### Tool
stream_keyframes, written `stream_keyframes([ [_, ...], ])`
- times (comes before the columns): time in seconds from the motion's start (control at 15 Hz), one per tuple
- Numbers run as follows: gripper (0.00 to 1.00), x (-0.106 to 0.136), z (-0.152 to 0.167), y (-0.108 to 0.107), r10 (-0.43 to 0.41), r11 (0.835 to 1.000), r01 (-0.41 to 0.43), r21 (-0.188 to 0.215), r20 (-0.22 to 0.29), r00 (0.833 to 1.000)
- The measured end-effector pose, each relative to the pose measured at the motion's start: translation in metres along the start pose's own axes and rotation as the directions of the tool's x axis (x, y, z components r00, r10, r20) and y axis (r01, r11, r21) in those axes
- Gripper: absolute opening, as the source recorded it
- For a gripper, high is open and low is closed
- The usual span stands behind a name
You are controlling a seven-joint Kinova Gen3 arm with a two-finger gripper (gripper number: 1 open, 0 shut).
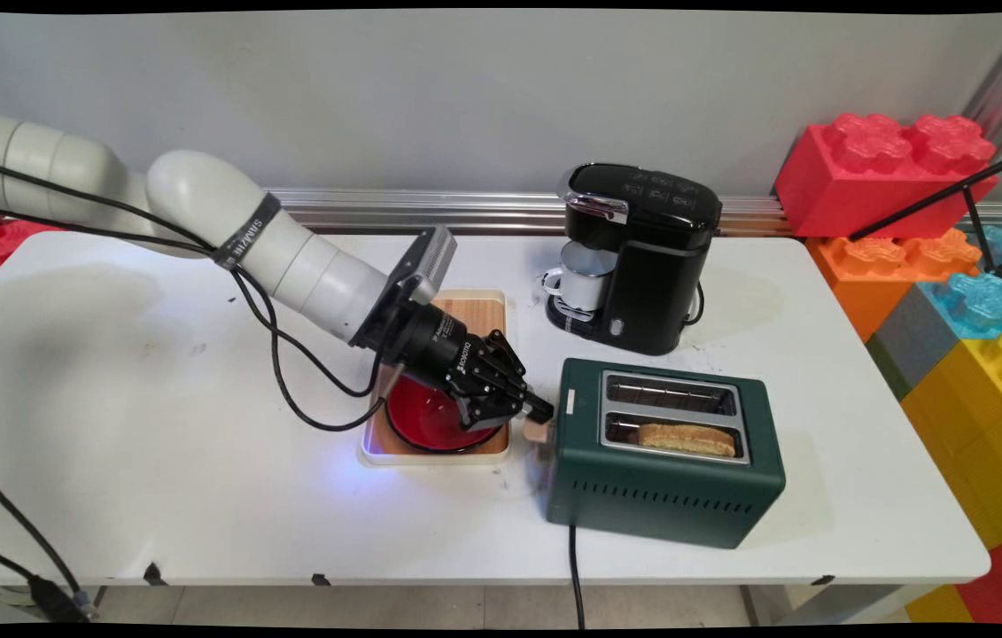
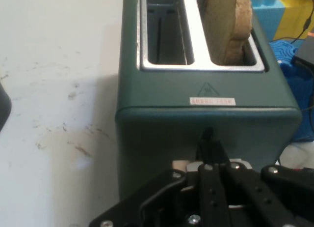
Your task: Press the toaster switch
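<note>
Near the middle of the white table (image 1: pixel 199 496), the black gripper (image 1: pixel 541 411) reaches in from the left and meets the left end face of a dark green toaster (image 1: pixel 660 478). Its fingers are pressed together, their tips touching the toaster's end wall at the lever slot, just above a small pale wooden lever knob (image 1: pixel 538 431). From the hand camera the closed fingertips (image 2: pixel 208 148) lie flat against the green wall, with the pale knob (image 2: pixel 180 164) showing just beside them; whether they press on the knob itself cannot be told.

The toaster stands toward the table's front edge, right of centre, its black cord (image 1: pixel 574 576) running off the front edge. It has two slots on top: the rear one is empty, and the front one holds a slice of toasted bread (image 1: pixel 685 438) that stands a little above the slot.

Directly under the gripper's wrist sits a red bowl (image 1: pixel 430 425) on a wooden board in a white tray (image 1: pixel 481 312), just left of the toaster. Behind the toaster, toward the table's back edge, stands a black coffee machine (image 1: pixel 642 257) with a white mug (image 1: pixel 580 276) set in its bay. Big coloured building blocks (image 1: pixel 890 168) are stacked beyond the table's right edge.
</note>
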Motion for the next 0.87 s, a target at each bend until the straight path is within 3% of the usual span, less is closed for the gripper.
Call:
stream_keyframes([
  [0.87,0.00,-0.020,0.014,-0.005,-0.014,1.000,0.014,0.010,0.020,1.000],
])
